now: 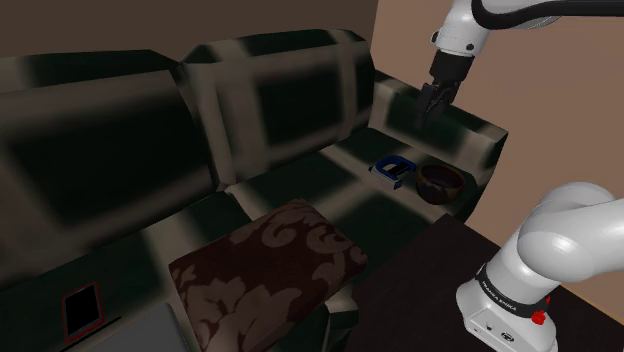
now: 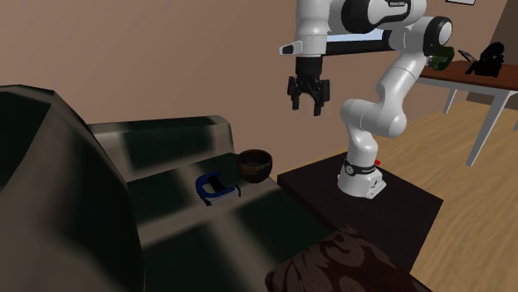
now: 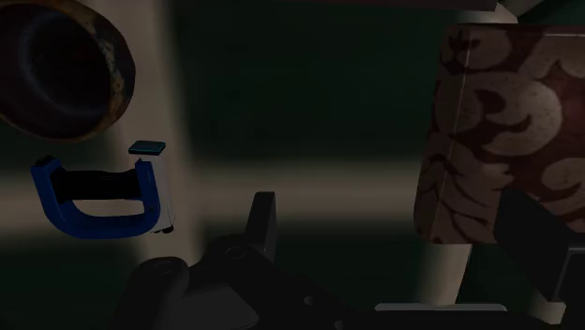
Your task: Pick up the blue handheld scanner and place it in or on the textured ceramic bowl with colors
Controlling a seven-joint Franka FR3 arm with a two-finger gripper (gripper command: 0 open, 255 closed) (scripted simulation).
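Blue scanner (image 3: 94, 225) — well below parted jaws

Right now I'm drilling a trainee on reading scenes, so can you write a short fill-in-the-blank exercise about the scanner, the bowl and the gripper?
1. The blue scanner lies on the ___ seat.
2. It rests ___ the dark bowl, not inside it.
3. The gripper hangs in the air above both, holding nothing, its fingers ___.

Missing words: sofa; beside; open.
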